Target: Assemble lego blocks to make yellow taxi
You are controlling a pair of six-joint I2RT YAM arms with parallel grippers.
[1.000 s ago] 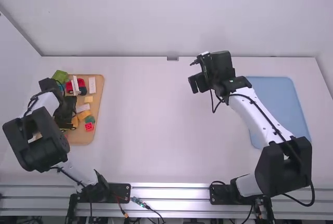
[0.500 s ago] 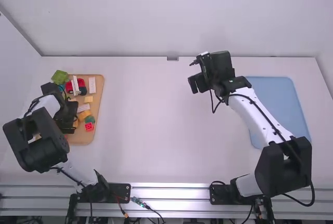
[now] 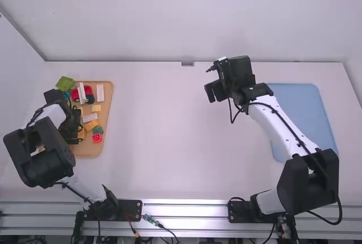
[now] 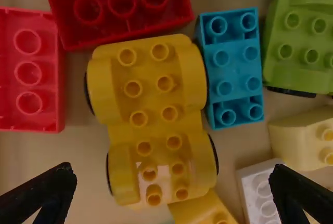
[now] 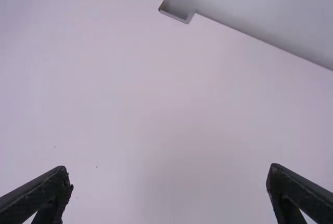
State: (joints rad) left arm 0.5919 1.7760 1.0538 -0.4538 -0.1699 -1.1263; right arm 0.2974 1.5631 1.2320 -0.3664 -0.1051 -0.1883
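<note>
Now, at high-view left, your opened left tool (image 4: 174, 169) faces the yellow plastic wheeled base (image 4: 156, 125), whose length runs roughly square to the finger spread.

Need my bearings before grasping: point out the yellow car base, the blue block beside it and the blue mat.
Yellow car base (image 4: 155, 126): left wrist view, middle of its top.
Blue block (image 4: 235, 69): left wrist view, middle of its top.
Blue mat (image 3: 300, 108): high view, bare surface.

this looks like a robotics lab: along the near edge of the white counter (image 3: 164, 142) runs a metal rail (image 3: 184, 213) carrying the bases of two arms (image 3: 277, 120), wires (image 3: 151, 220) trail near that edge, and a plain wall (image 3: 186, 23) stands at the counter's far edge.
</note>
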